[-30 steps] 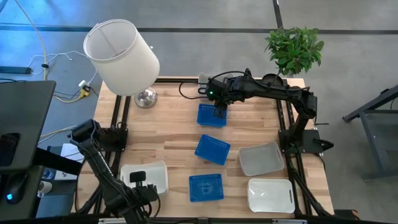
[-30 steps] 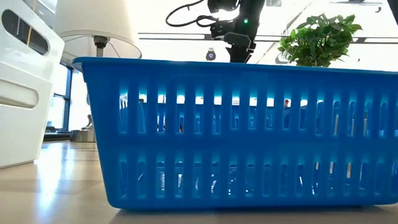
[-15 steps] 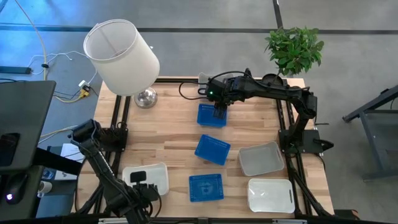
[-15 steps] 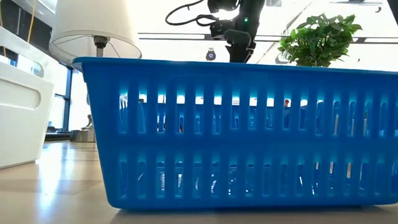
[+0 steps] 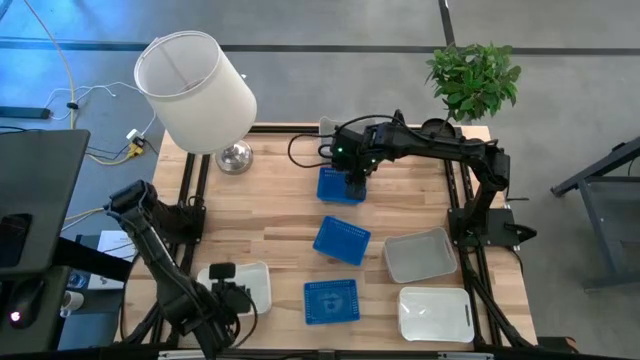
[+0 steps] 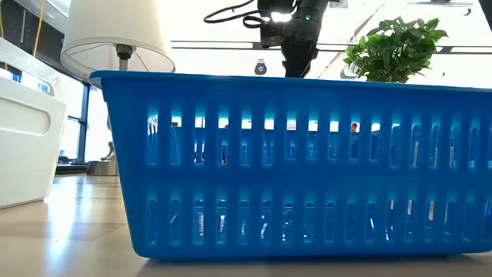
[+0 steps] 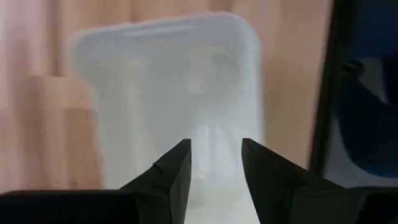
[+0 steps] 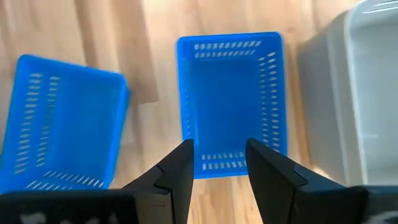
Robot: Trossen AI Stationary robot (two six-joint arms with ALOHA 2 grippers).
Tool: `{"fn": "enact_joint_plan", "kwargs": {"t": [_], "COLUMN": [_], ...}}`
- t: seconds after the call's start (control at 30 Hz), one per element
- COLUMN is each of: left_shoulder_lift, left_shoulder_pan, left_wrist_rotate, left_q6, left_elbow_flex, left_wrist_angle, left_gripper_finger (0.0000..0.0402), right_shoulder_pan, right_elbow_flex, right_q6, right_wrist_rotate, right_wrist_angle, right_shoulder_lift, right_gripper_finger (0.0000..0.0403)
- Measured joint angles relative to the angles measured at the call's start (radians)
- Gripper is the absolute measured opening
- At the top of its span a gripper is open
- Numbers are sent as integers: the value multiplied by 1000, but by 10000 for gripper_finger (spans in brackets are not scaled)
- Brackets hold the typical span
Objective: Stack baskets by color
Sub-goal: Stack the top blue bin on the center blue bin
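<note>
Three blue baskets lie flat on the table: one at the far middle (image 5: 338,186), one at the centre (image 5: 342,240), one near the front edge (image 5: 331,301). White baskets rest at the near left (image 5: 245,284), at the right (image 5: 420,256) and at the near right (image 5: 435,313). My left gripper (image 5: 232,296) hangs open over the near-left white baskets (image 7: 168,93), clear of them. My right gripper (image 5: 355,183) is open above the far blue basket. In the right wrist view its open fingers (image 8: 217,158) stand above a blue basket (image 8: 230,102), with another (image 8: 62,124) beside it.
A large white lampshade (image 5: 195,90) on a metal foot (image 5: 235,158) stands at the far left corner. A potted plant (image 5: 473,78) is at the far right corner. Bare wood lies between the lamp and the near-left baskets.
In the low view the upper near-left white basket, raised a second ago, has come down into the lower one. My left gripper has risen above it. My right gripper has stayed over the far blue basket and turned a little at the wrist.
</note>
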State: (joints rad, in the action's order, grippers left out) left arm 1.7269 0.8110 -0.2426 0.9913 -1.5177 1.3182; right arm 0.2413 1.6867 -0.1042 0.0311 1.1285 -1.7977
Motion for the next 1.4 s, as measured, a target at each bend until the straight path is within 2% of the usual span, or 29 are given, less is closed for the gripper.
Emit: {"fn": "enact_joint_plan", "kwargs": {"t": [0.17,0.3,0.43,0.57,0.77,1.03,1.4], "left_shoulder_lift": [-56,-116,-181,-259,-412,-568,-645], "left_shoulder_pan": [-30,-58,-100,-128,-153,-166,-265], "left_wrist_rotate": [-91,-183,-218,-234,-241,-217,-211], "left_q6": [0,0,-20,-26,51,64,50], "left_elbow_flex": [0,0,0,38,191,361,458], "left_wrist_angle": [106,151,163,184,172,12,-3], "left_gripper_finger": [127,127,126,126,126,126,126], "right_shoulder_pan": [-5,-24,-44,-60,-74,-73,-73], "right_elbow_flex": [0,0,0,0,0,0,0], "right_q6": [-35,-63,-87,-75,-54,-43,28], "right_wrist_rotate": [56,45,21,-42,-110,-97,-46], "right_wrist_angle": [45,62,55,45,33,10,3], "right_shoulder_lift": [-19,-54,-85,-109,-153,-220,-254], "right_gripper_finger": [131,131,131,131,131,131,131]}}
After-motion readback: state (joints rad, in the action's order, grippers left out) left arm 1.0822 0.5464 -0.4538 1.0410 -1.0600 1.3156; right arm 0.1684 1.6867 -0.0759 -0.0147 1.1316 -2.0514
